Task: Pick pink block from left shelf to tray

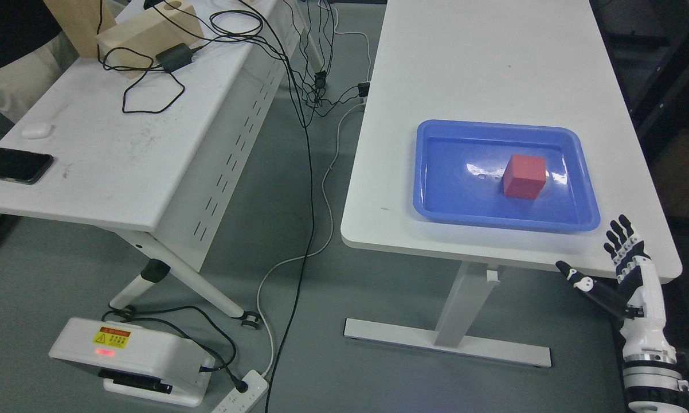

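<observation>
Block [525,176], reddish-pink, is sitting inside the blue tray [436,195], a little right of the tray's middle and touching none of its walls. The tray is lying on the right desk [476,69], near that desk's front edge, in the centre right of the frame. The right hand [622,261] is showing in the lower right corner, just off the desk's front right corner and close to the tray; its fingers [618,235] are pointing up and spread, the thumb is sticking out to the left, and it is holding nothing. A second desk [121,166] is standing in the upper left, carrying a phone [15,165] at its left edge, a small white case [36,131] above that, a wooden box [149,31] and looping black cables [149,94]. On the floor at the lower left a white device [129,358] with a yellow warning label is glowing red beside a power strip [244,393].
</observation>
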